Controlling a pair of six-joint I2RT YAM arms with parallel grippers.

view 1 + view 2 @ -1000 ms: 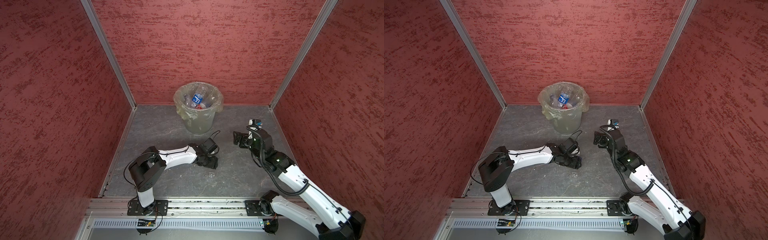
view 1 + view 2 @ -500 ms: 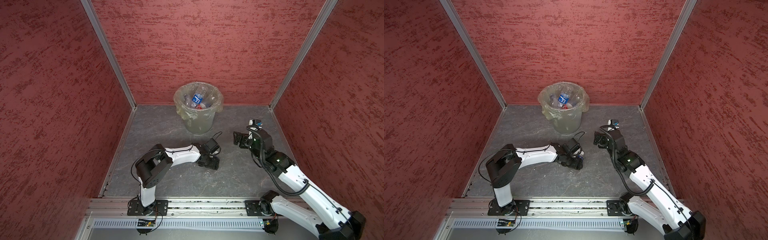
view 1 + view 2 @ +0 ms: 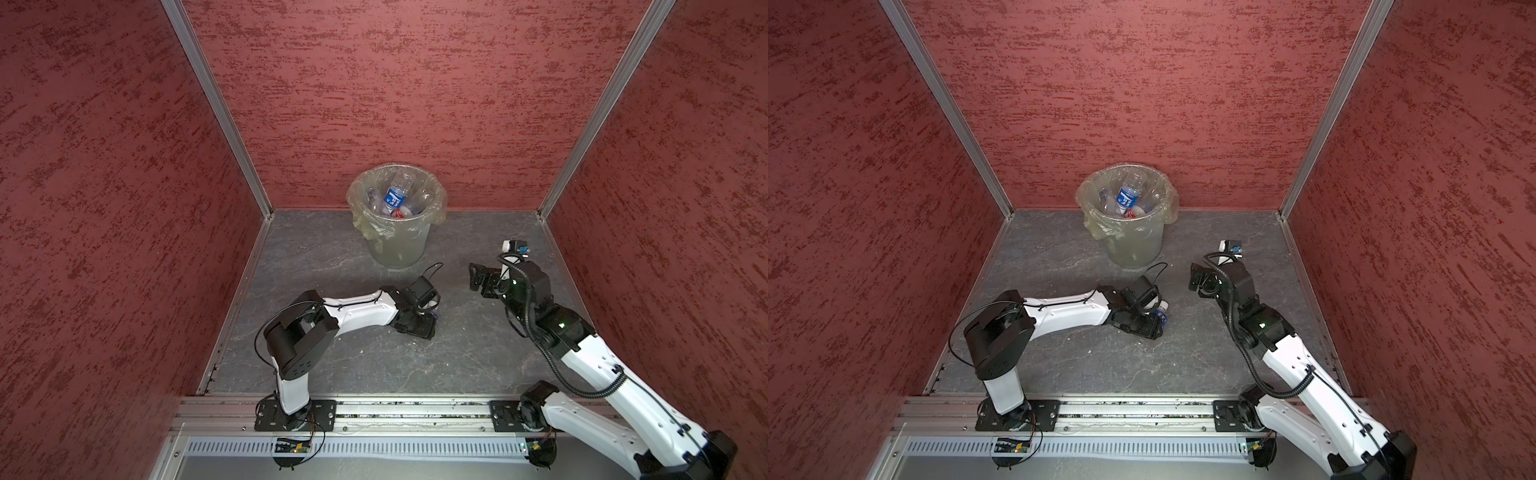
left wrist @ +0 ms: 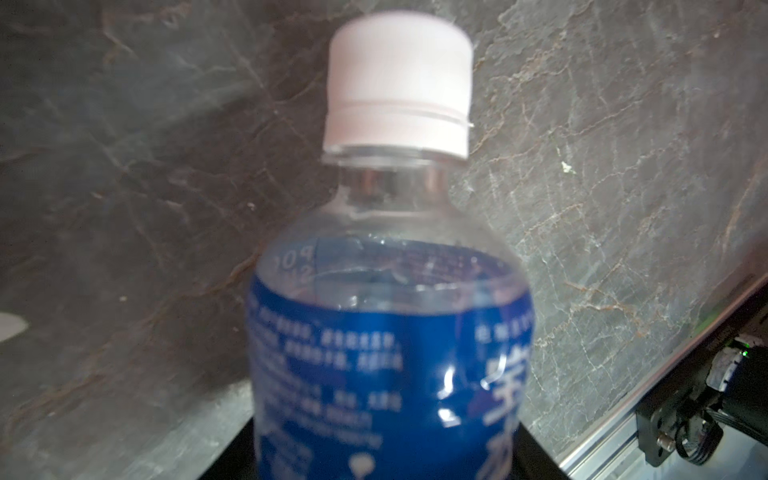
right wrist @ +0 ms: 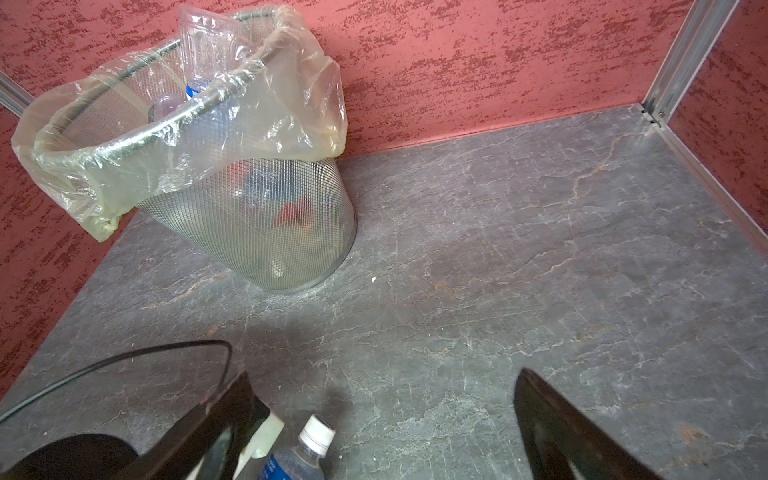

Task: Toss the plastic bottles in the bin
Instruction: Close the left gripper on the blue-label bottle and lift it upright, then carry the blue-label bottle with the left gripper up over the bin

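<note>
**One bottle at my left fingers, the rest in the bin**

My left wrist view gives what no other view does. It shows the floor bottle (image 4: 386,332) close up: clear, blue-labelled, its white cap (image 4: 399,83) pointing away from my wrist. Its body runs down between the dark bases of my fingers at the picture's edge. The fingertips are out of that view, so I cannot tell whether my left gripper (image 3: 1150,327) has clamped the bottle or only straddles it. In both top views that gripper is down at the grey floor (image 3: 332,257). The arm hides most of the bottle there, leaving only its cap end showing.

My right wrist view alone shows the bin (image 5: 257,232) as wire mesh under a yellowish liner bag (image 5: 291,83). From above it reads as a pale drum. My right gripper (image 5: 384,374) has its fingers spread wide with nothing held between them. It is clear of the floor and apart from both bin and bottle.

I count one bin, against the back wall, and one bottle on the floor in front of it. Inside the bin, a blue-labelled binned bottle (image 3: 395,195) lies on top of several clear ones. I cannot count how many there are in all.
</note>
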